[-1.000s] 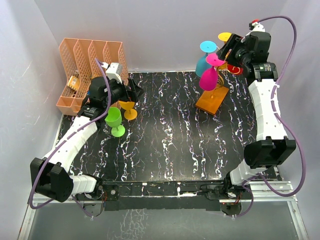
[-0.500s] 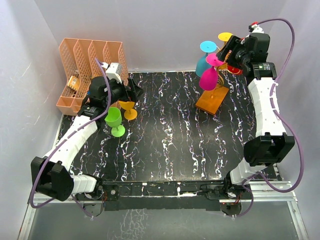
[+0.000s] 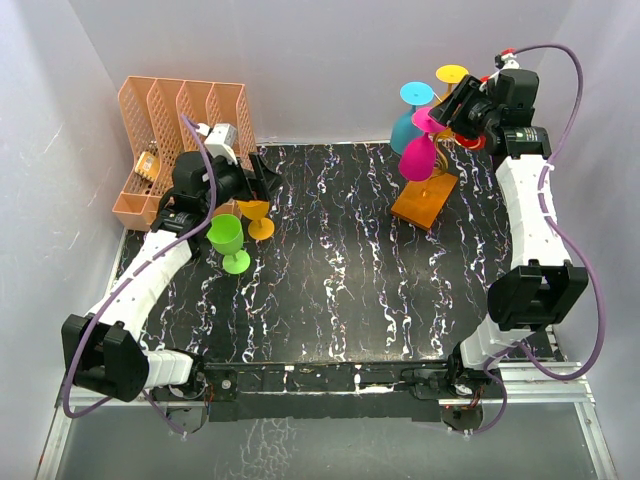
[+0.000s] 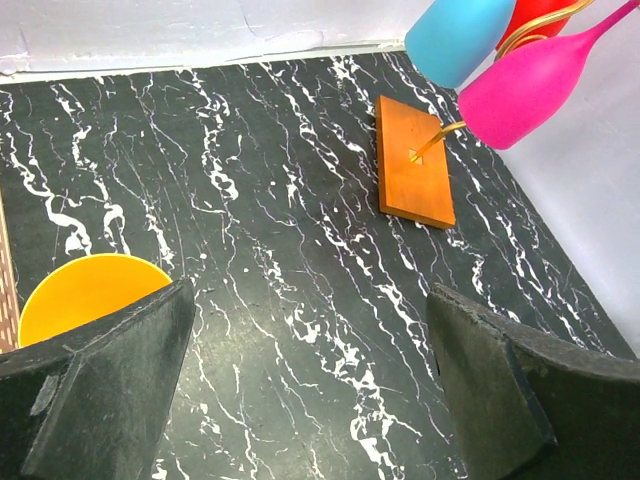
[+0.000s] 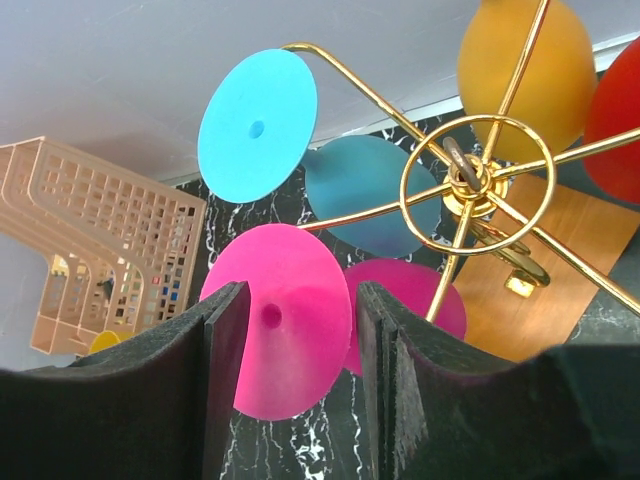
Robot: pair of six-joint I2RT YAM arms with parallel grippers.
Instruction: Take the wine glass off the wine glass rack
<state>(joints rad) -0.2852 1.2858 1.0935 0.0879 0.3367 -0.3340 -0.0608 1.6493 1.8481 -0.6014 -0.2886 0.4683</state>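
right tool (image 5: 300, 296): spread astride magenta plastic wine glass (image 5: 278, 322) foot.
risk: skewed pull snags thin gold wire rack (image 5: 463, 179), tipping it.

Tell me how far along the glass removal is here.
Looks done: a green glass and a yellow glass stand on the table by the open left gripper. In hand: the open right gripper flanks the pink glass foot, not yet off the rack. Left: lifting it off; the blue glass, amber glass and red glass hang there too.
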